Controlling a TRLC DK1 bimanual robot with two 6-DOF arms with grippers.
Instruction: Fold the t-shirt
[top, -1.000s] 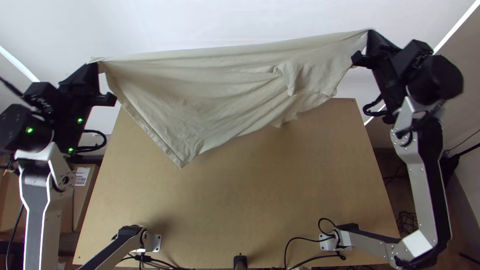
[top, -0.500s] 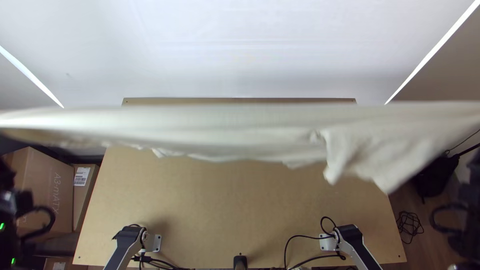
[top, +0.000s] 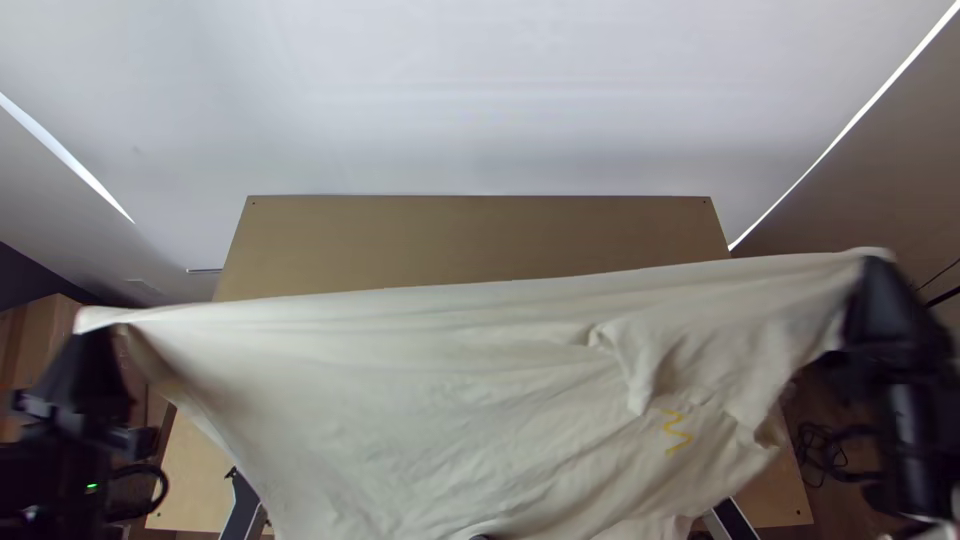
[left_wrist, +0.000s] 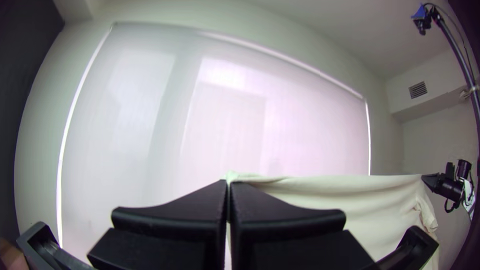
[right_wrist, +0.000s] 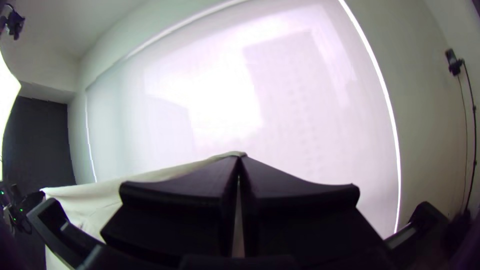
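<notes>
T-shirt hiding much of table, box left, cables right

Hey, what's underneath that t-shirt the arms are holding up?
Beneath the raised t-shirt is the wooden table: its far strip and bits of both sides show. The middle is covered by the cloth, so I can't tell whether anything lies there.

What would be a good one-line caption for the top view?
Two end effectors hold the pale t-shirt stretched between them by its upper edge, above the wooden table.
</notes>
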